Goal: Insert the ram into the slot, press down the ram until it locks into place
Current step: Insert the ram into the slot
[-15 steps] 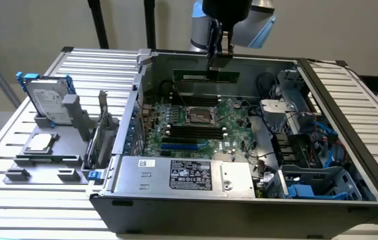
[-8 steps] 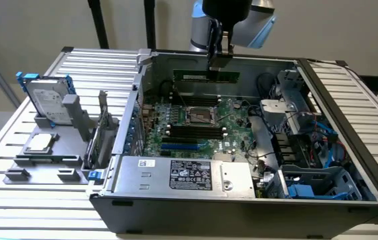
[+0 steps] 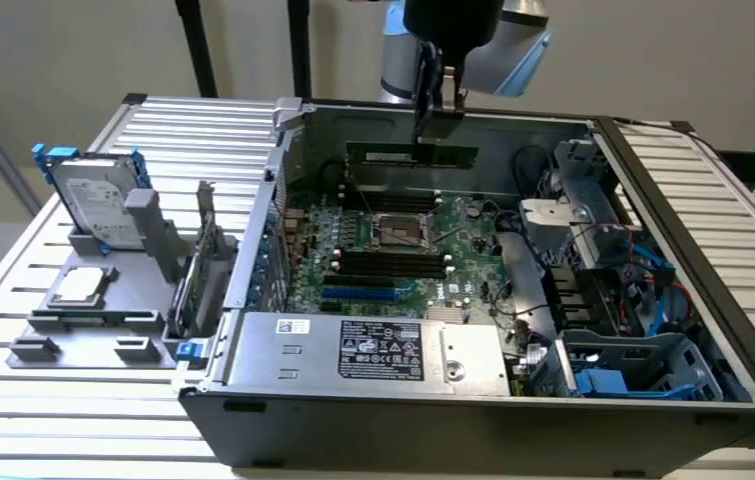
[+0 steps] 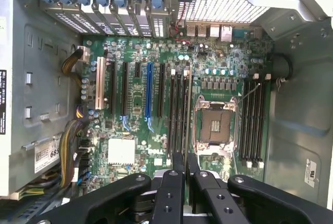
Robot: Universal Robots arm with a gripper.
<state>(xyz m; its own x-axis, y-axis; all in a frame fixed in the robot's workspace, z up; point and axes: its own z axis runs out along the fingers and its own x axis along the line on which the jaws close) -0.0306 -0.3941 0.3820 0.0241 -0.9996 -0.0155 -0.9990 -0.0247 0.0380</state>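
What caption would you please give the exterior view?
Gripper holding the ram above the motherboard inside the open computer case.

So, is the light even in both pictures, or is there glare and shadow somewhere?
Exterior view: soft, even light; the table is bright, the case is darker inside, and the ram in the claw is well lit. Wrist view: glare whitens the case rim, the board is evenly lit, and the black claw looks dark against it.

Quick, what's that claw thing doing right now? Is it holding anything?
Gripper: closed, holding the ram by its long edge, above the motherboard.
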